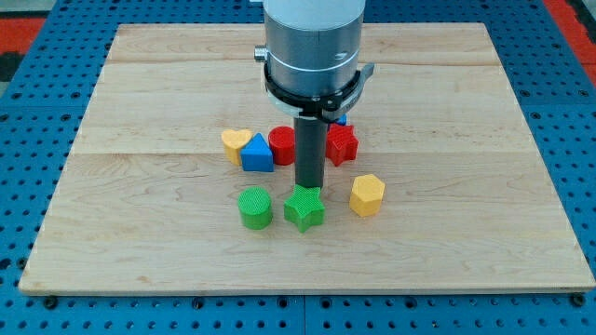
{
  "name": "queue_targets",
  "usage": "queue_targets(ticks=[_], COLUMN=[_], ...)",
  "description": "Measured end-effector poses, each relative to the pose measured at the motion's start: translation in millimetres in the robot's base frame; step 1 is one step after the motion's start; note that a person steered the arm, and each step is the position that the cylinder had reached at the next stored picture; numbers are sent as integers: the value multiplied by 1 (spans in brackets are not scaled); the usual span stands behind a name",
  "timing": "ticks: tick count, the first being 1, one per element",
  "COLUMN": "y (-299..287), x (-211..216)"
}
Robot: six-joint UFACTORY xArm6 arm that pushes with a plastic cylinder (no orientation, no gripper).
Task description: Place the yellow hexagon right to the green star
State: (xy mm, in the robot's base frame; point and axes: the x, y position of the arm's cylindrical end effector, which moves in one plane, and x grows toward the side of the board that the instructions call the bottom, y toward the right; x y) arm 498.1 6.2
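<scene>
The yellow hexagon (367, 194) lies on the wooden board (140, 205), to the right of the green star (304, 207) with a small gap between them. My tip (308, 188) stands just above the green star at its top edge, left of the yellow hexagon. The rod hangs from the grey arm body at the view's top centre.
A green cylinder (254, 207) sits left of the star. Behind them are a yellow heart (236, 144), a blue triangle (256, 154), a red cylinder (282, 144) and a red star (341, 144). A small blue block (342, 119) is mostly hidden by the arm.
</scene>
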Motion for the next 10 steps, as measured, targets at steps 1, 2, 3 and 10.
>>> queue_targets(ticks=[1,2,3,10], y=[-6,15,52,107], x=[9,-26,-21,25])
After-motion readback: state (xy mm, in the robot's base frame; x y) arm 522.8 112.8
